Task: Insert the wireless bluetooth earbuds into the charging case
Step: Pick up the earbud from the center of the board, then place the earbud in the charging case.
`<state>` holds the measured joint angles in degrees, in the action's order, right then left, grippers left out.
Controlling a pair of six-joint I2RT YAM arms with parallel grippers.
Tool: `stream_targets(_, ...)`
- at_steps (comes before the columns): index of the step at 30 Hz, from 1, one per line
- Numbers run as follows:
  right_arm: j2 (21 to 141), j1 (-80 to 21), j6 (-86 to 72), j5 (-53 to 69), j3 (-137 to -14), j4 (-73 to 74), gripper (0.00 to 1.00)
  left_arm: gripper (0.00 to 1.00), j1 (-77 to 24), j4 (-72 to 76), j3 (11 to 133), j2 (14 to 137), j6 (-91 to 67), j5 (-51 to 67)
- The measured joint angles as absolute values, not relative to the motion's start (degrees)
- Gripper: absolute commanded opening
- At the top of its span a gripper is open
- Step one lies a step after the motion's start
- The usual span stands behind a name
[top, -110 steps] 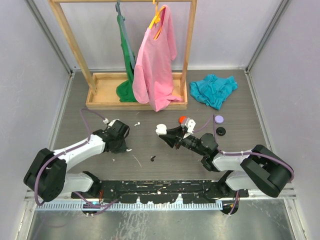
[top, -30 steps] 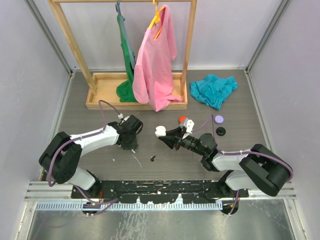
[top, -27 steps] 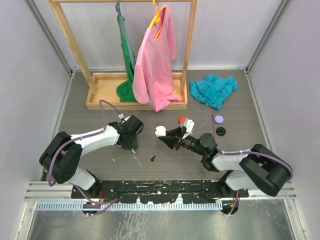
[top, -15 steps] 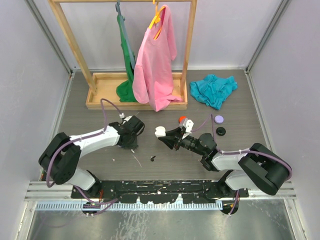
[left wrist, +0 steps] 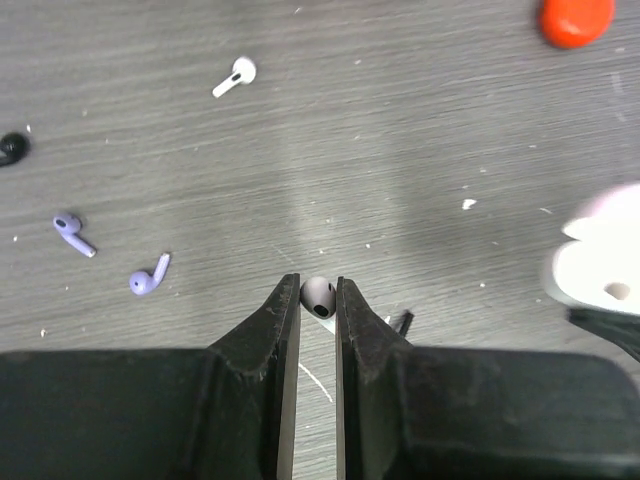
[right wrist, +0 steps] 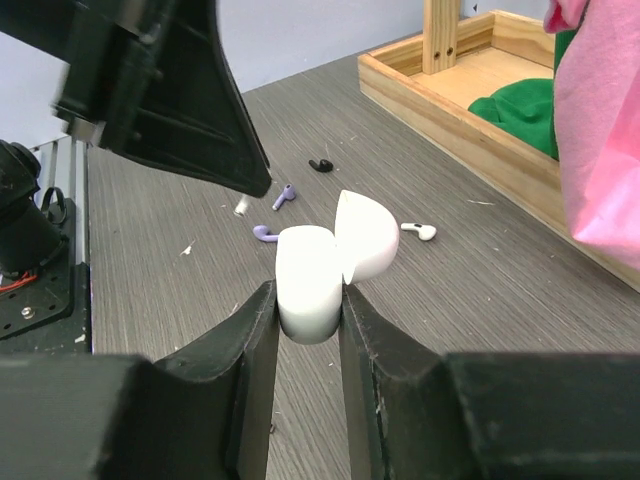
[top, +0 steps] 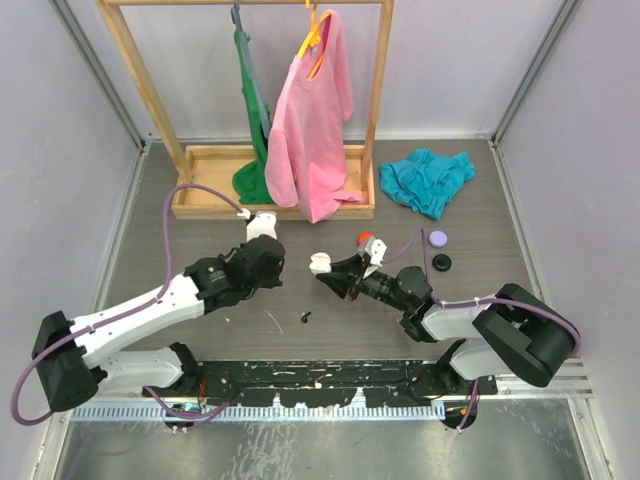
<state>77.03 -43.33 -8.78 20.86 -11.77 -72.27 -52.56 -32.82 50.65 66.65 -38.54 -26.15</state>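
Claws both closed. Left claw (left wrist: 318, 300) pinches pale earbud (left wrist: 319, 296) at fingertips. Right claw (right wrist: 306, 300) clamps white charging case (right wrist: 305, 275), lid open, at 3 o'clock from left claw. Loose on desk (left wrist: 420, 180): white earbud (left wrist: 234, 77) at 11 o'clock, lilac earbuds (left wrist: 148, 279) at 9, black earbud (left wrist: 12, 147) at 10.

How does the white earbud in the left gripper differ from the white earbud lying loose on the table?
The held earbud is pinched in the left gripper; the loose earbud lies flat on the table, untouched. The held one shows its rounded head with a dark opening and part of its stem; the loose one shows head and stem. Both are white.
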Motion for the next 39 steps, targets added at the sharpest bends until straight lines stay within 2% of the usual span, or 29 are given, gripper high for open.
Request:
stream_targets(7, 77.9, -43.3, -8.8, 20.6, -11.8, -73.3, 0.19, 0.1, -59.6, -28.5, 51.5, 62.3, -33.2, -31.6)
stream_targets(20, 77.9, -43.5, -8.7, 20.6, -11.6, -75.3, 0.19, 0.11, -71.5, -17.2, 53.8, 64.4, -22.3, -42.4)
stream_targets(39, 78.9, -44.2, -5.9, 23.4, -8.7, -84.1, 0.19, 0.13, -75.5, -4.5, 53.1, 68.3, -12.8, -45.4)
